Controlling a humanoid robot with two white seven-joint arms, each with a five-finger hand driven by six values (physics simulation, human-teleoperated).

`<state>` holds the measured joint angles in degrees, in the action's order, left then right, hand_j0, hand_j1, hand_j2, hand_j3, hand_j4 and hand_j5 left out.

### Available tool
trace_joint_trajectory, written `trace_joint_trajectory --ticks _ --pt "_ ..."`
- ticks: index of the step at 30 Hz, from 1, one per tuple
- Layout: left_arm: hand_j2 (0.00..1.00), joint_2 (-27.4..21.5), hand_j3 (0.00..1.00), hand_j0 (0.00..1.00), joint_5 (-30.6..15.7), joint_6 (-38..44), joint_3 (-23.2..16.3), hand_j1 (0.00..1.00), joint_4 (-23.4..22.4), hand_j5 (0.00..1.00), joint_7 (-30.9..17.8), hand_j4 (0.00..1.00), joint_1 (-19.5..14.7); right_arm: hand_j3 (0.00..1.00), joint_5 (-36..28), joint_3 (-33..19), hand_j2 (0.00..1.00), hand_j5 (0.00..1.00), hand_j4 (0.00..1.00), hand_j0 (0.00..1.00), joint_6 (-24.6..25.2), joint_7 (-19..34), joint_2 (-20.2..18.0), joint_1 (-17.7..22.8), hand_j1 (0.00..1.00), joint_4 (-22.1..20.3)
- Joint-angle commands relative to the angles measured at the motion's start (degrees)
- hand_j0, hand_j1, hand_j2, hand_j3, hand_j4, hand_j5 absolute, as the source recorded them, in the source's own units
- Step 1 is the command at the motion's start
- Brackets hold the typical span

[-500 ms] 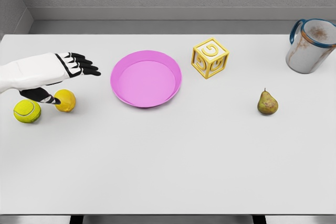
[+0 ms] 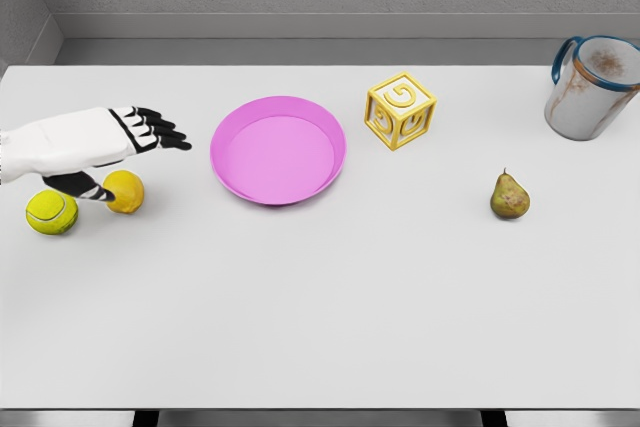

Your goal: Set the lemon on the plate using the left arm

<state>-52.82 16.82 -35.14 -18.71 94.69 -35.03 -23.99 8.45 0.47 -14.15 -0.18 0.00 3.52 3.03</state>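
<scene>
The yellow lemon (image 2: 126,192) lies on the white table at the left, just right of a tennis ball (image 2: 51,212). My left hand (image 2: 118,152) hovers over it with its black fingers (image 2: 155,129) stretched flat toward the right and the thumb (image 2: 92,188) hanging down against the lemon's left side. The hand is open and holds nothing. The pink plate (image 2: 322,175) sits to the right of the lemon, a short gap away. The right arm is out of view.
A yellow letter block (image 2: 400,110) stands behind and right of the plate. A pear (image 2: 509,196) stands at the right, and a worn metal mug with blue handle (image 2: 593,86) at the far right back.
The left hand has stayed about where it was. The lemon, ball and plate stay where they were.
</scene>
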Motion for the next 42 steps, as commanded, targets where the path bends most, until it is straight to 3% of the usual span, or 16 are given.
trace_joint_trajectory --ticks 1,5,13,21,29,42 --pt "1.0 1.0 1.0 1.0 0.5 0.1 -1.1 1.0 -1.5 1.0 0.0 1.0 0.0 1.0 0.0 0.0 1.0 1.0 1.0 1.0 0.0 0.0 0.0 0.0 1.0 0.0" --pt "1.0 3.6 1.0 1.0 4.7 0.1 -1.2 1.0 -2.1 1.0 0.0 1.0 -1.7 1.0 0.0 0.0 1.0 1.0 1.0 1.0 0.0 0.0 0.0 0.1 1.0 0.0" --pt "1.0 2.6 1.0 1.0 4.8 0.1 -0.6 1.0 -2.3 1.0 0.0 1.0 -1.6 1.0 0.0 0.0 1.0 1.0 1.0 1.0 0.0 0.0 0.0 0.0 1.0 0.0" --pt "1.0 3.2 1.0 1.0 9.7 0.1 -1.2 1.0 -6.0 1.0 0.0 1.0 -1.8 1.0 0.0 0.0 1.0 1.0 1.0 1.0 0.0 0.0 0.0 0.1 1.0 0.0" --pt "1.0 4.1 1.0 1.0 14.2 0.1 -1.2 1.0 -6.7 1.0 0.0 1.0 -1.8 1.0 0.0 0.0 1.0 1.0 1.0 1.0 0.0 0.0 0.0 0.1 1.0 0.0" --pt "1.0 4.4 1.0 1.0 15.2 0.1 -1.2 1.0 -7.5 1.0 0.0 1.0 -1.7 1.0 0.0 0.1 1.0 1.0 1.0 1.0 0.0 0.0 0.0 0.0 1.0 0.0"
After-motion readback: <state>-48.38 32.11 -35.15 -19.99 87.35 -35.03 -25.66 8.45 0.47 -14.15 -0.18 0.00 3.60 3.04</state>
